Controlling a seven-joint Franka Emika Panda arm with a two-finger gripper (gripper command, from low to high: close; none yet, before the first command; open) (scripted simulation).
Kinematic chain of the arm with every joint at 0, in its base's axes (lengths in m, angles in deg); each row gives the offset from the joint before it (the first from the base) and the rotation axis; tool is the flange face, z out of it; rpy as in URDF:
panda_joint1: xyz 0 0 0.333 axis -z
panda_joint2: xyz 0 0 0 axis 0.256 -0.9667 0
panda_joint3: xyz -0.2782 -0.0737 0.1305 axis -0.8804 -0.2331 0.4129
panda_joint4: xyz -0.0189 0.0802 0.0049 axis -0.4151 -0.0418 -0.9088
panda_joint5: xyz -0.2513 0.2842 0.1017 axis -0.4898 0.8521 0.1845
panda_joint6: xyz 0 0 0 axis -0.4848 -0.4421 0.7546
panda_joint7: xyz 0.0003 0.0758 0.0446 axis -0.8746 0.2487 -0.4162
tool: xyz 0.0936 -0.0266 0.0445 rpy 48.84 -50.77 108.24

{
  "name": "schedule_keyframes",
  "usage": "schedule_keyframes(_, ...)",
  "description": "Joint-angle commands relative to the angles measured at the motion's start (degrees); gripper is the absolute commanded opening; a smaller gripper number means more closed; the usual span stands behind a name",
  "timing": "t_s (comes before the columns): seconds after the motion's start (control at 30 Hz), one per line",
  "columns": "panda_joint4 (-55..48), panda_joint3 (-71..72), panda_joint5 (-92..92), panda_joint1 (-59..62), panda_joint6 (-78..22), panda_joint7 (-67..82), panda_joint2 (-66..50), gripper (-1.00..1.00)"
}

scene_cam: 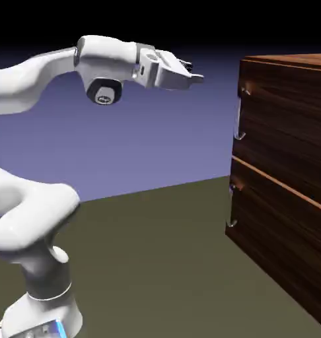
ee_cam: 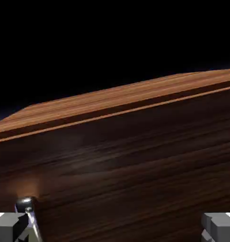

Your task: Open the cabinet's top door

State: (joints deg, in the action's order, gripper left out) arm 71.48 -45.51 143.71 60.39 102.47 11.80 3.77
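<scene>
My fingers [ee_cam: 115,227] stand spread wide at the hand view's bottom corners, holding and touching nothing. Just beside my left-hand pad the silver bar handle [ee_cam: 28,208] curves down, thin and shiny. Beyond it the top door [ee_cam: 136,179] fills my sight, dark streaked wood under an orange-brown edge. From outside, I hover level with the top of the cabinet [scene_cam: 288,178], apart from its front, above the olive floor [scene_cam: 163,264].

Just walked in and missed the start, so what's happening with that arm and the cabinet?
The white arm is reaching toward the cabinet to open its top door. The gripper hangs in the air short of the cabinet's front, near its top edge, fingers spread and holding nothing. The door looks closed, and its silver handle is untouched.
</scene>
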Motion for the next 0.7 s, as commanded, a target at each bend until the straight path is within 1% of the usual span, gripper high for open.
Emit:
schedule_keyframes(0.0, -0.54, 1.25, 2.50, 1.42, -0.48, 0.91, 1.12, 1.00)
schedule_keyframes(0.67, -11.24, 26.15, 52.34, 29.70, -10.17, 19.10, 23.58, 1.00)
